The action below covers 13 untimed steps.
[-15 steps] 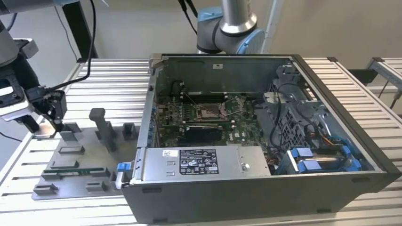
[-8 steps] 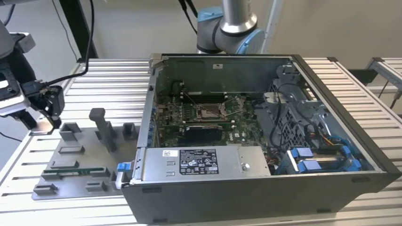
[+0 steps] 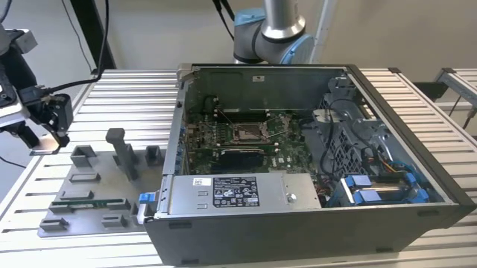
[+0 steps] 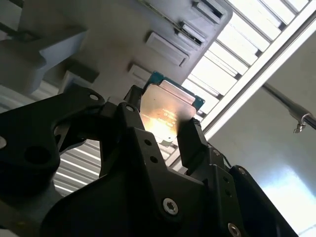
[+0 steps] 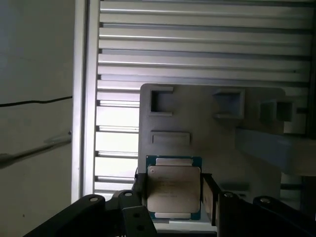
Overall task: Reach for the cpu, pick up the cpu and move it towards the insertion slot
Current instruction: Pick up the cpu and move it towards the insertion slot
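Note:
The cpu (image 5: 174, 183), a thin square chip with a pale metal face and a green rim, sits clamped between the black fingers of my gripper (image 5: 174, 193) in both wrist views, cpu (image 4: 167, 104) and gripper (image 4: 163, 121). In the exterior view my gripper (image 3: 43, 139) hangs at the far left, lifted above the left edge of the grey fixture plate (image 3: 97, 192), with the pale cpu (image 3: 46, 145) at its tips. The insertion slot (image 3: 248, 133), a shiny silver frame, lies on the motherboard inside the open computer case, well off to the exterior view's right of the gripper.
The fixture plate carries several grey holders, a tall post (image 3: 119, 151) and a green memory stick (image 3: 82, 204). The computer case (image 3: 298, 237) has high walls around the motherboard. The arm's base (image 3: 270, 33) stands behind it. A slatted metal table (image 3: 134, 89) lies underneath.

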Each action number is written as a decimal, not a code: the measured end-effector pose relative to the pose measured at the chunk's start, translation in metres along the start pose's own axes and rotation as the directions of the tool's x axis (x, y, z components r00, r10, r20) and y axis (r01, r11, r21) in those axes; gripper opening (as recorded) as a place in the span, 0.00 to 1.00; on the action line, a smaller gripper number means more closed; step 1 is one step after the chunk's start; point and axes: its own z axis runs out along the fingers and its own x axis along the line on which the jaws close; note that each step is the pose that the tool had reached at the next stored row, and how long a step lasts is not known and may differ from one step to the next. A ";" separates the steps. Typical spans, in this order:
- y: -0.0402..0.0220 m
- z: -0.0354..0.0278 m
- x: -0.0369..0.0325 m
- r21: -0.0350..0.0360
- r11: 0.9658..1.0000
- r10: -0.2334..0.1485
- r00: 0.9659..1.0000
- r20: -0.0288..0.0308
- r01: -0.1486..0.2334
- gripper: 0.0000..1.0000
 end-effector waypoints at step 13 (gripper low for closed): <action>0.0006 -0.0166 0.0001 0.000 1.000 0.000 1.000 0.000 0.000 0.00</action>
